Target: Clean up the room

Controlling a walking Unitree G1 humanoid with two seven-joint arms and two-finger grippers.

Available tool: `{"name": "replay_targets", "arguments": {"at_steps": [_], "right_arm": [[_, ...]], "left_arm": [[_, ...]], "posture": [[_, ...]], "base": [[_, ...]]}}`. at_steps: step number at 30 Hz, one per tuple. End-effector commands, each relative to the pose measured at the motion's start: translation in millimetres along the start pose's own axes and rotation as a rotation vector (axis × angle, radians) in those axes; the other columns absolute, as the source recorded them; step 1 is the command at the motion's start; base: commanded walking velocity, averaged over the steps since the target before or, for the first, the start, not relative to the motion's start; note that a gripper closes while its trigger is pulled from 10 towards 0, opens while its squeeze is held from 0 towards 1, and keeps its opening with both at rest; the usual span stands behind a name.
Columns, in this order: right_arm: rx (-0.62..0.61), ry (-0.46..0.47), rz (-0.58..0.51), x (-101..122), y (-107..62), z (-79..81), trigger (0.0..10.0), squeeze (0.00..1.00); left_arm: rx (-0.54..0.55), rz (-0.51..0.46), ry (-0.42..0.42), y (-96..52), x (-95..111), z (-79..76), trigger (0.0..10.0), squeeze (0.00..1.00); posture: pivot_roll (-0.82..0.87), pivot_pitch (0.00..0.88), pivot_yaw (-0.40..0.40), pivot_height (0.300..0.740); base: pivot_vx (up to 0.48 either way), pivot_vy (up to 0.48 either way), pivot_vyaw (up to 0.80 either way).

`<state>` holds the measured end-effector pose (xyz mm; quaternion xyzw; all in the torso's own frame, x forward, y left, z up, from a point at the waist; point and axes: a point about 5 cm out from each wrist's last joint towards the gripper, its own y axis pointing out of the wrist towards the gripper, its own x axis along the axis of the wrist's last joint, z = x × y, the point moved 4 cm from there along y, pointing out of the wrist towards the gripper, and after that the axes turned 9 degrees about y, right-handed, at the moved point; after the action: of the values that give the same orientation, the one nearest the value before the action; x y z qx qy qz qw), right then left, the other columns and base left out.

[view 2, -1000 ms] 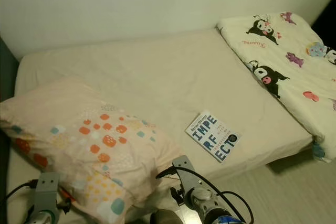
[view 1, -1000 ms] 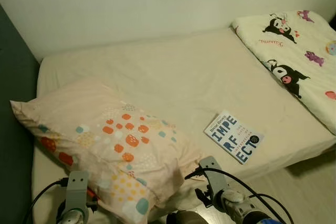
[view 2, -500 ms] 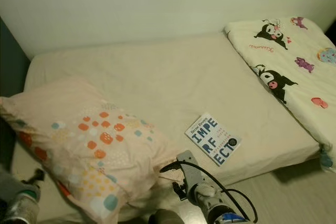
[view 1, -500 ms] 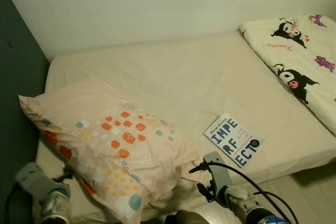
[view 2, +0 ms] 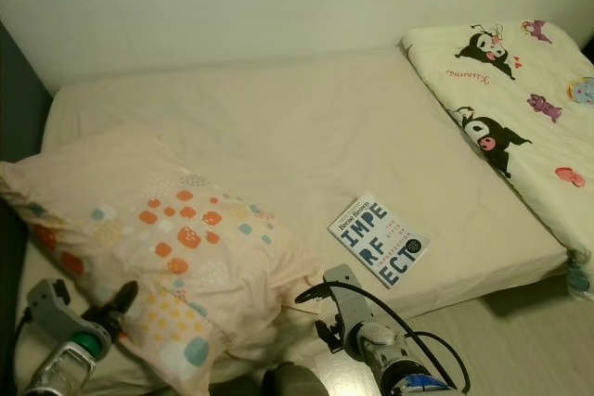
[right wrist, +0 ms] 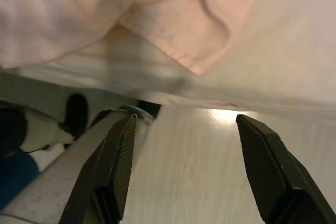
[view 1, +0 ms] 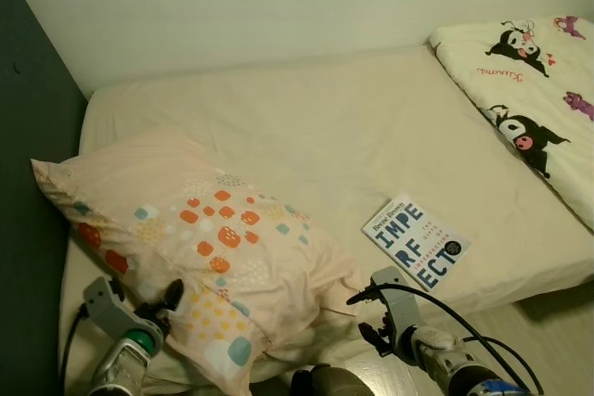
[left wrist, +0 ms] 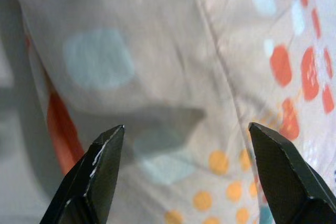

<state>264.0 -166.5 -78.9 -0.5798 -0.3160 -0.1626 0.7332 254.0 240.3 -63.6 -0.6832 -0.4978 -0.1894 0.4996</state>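
Gaping left pincer [left wrist: 184, 174] angled close at pillow's [view 1: 186, 229] near corner.

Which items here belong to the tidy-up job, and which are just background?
Job items: pillow, with the open left gripper right at it; book on the mattress; open right gripper near the pillow's corner.

Background: cartoon-print blanket, wall, floor.

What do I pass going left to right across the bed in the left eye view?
Peach pillow with orange, yellow and blue dots → white paperback book with dark blue lettering → cream blanket printed with black cartoon characters, all lying on the cream-sheeted mattress.
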Motion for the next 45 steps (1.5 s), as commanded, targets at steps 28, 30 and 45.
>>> {"name": "replay_targets", "arguments": {"at_steps": [28, 30, 45], "right_arm": [[0.161, -0.053, -0.114, 12, -10.8, 2.3, 10.0, 0.00], [0.172, -0.053, -0.126, 14, -11.7, 2.2, 10.0, 0.00], [0.188, -0.057, -0.167, 24, -16.5, -2.5, 10.0, 0.00]], "left_arm": [[-0.321, -0.051, -0.151, -5.5, -34, -62.4, 10.0, 0.00], [-0.317, -0.045, -0.119, -5.4, -36, -63.8, 10.0, 0.00], [-0.181, -0.165, 0.072, 4.9, 2, -49.9, 10.0, 0.00]], "posture": [[-0.24, 0.358, -0.011, 0.740], [-0.24, 0.360, -0.013, 0.740], [-0.26, 0.388, -0.028, 0.740]], "base": [[0.000, 0.000, 0.00], [0.000, 0.000, 0.00], [0.000, 0.000, 0.00]]}}
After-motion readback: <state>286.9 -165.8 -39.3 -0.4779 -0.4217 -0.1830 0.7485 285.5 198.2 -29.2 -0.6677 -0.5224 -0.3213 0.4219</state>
